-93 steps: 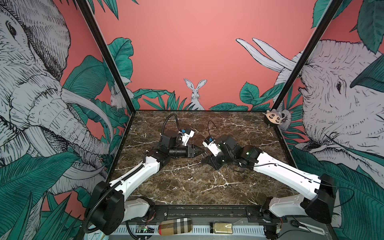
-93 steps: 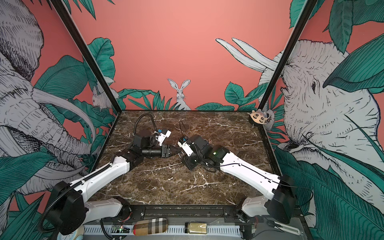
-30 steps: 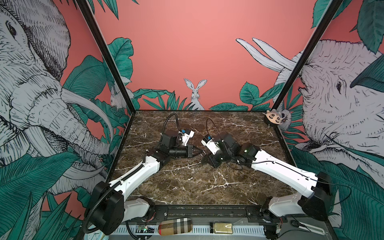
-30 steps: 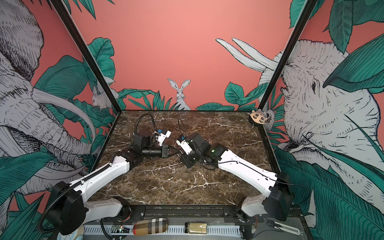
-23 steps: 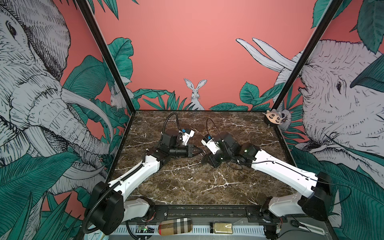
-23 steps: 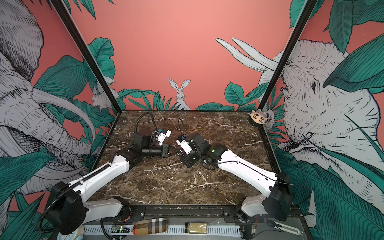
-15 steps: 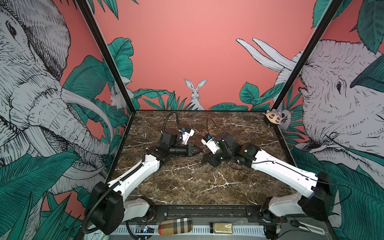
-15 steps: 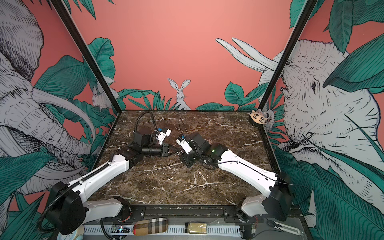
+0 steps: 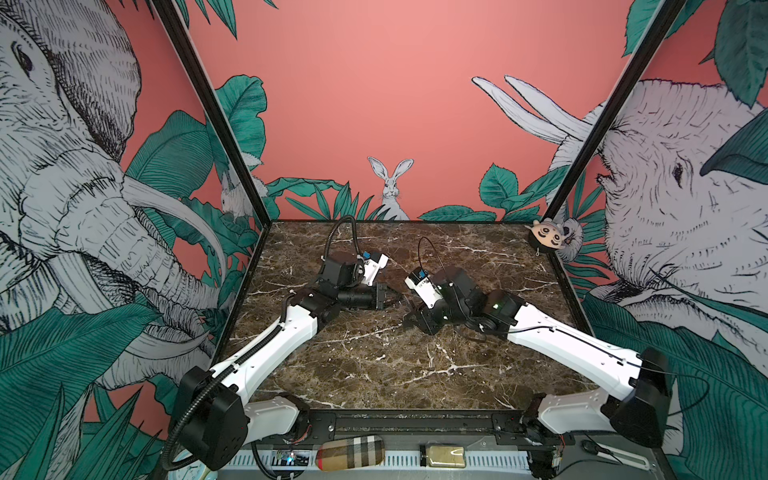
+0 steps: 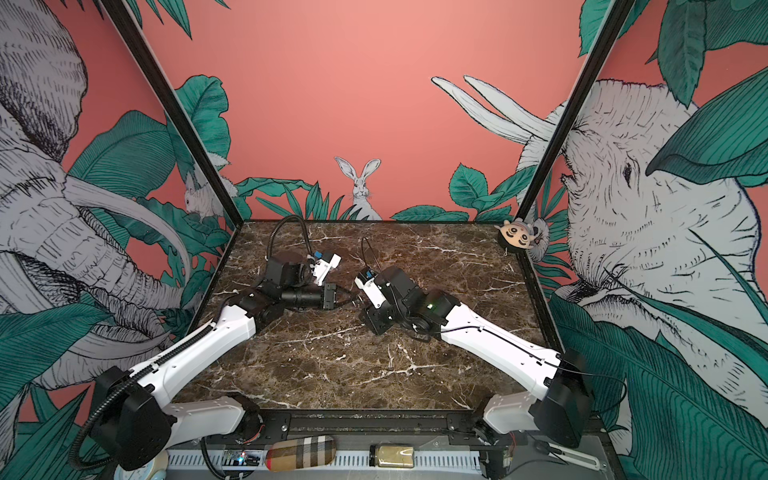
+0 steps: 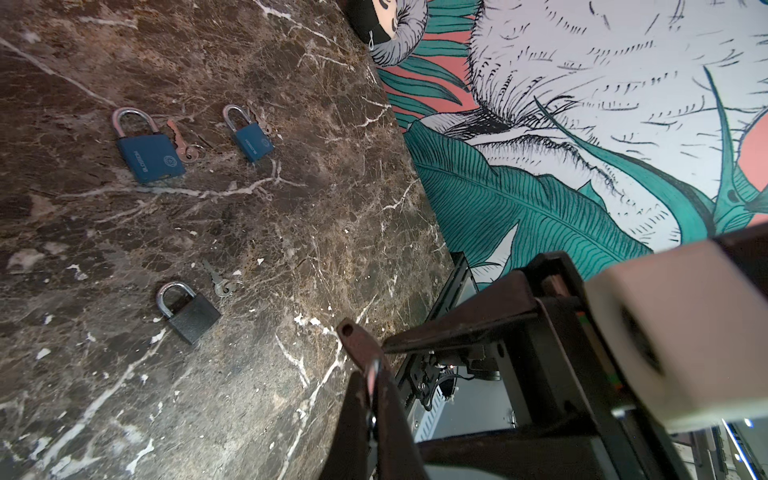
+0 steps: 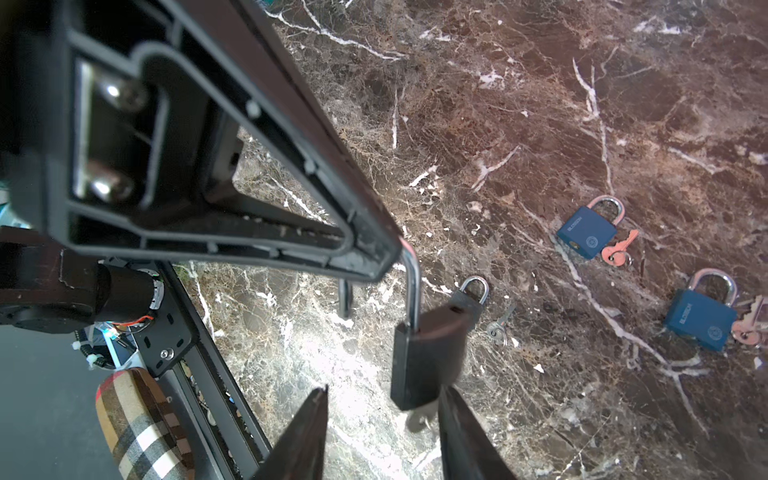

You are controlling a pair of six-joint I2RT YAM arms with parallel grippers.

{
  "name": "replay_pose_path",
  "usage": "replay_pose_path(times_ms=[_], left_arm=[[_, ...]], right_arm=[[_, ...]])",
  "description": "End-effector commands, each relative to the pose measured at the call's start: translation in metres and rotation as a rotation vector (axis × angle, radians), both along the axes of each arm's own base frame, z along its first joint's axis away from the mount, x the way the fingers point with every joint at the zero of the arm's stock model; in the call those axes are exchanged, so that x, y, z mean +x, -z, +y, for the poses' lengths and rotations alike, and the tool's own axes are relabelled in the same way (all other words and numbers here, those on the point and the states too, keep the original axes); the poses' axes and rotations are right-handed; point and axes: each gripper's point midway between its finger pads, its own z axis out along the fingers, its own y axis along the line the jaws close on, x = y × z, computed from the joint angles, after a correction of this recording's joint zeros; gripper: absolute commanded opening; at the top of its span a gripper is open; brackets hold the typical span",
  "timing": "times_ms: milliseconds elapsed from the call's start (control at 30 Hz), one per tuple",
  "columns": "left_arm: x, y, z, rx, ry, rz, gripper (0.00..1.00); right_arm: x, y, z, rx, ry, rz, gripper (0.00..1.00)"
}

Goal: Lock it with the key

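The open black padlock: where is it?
In the right wrist view, the open black padlock hangs by its shackle from the shut left gripper, its lower end between the fingers of the open right gripper, above the table.

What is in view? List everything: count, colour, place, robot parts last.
held padlock: one, black, shackle open, hanging from left gripper, key under it.
black padlock: one, flat on marble table, silver key beside.
blue padlocks: two, on table, coppery keys beside each.
plaid case: one, tan check, front rail.
jar: one, yellowish, front rail.
plush toy: one, pale, far right corner.
left gripper: one, black, shut on shackle.
right gripper: one, black, open, straddling held padlock's base.
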Motion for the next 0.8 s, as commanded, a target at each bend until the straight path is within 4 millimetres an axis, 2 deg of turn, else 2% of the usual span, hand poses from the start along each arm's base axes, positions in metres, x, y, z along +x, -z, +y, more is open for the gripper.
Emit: replay_pose_path(times_ms=[0,167,367,500,633,767], left_arm=[[-0.001,-0.026,0.002,-0.030,-0.004,-0.076,0.00],[-0.001,-0.037,0.004,-0.051,-0.025,-0.081,0.00],[0.002,-0.048,0.007,-0.058,-0.080,-0.033,0.00],[0.005,-0.047,0.010,-0.057,-0.127,0.009,0.00],[0.006,-0.048,0.011,-0.066,-0.146,0.032,0.00],[0.007,-0.048,0.009,-0.069,-0.143,0.038,0.00]], right_arm=[[0.003,-0.010,-0.005,0.045,0.036,-0.026,0.50],[0.001,-0.016,-0.014,0.131,0.082,-0.031,0.58],[-0.005,-0.029,-0.015,0.330,0.098,-0.097,0.56],[0.003,-0.037,-0.024,0.458,0.186,-0.257,0.47],[0.004,-0.046,-0.030,0.547,0.217,-0.439,0.46],[-0.001,-0.048,-0.015,0.529,0.171,-0.507,0.48]])
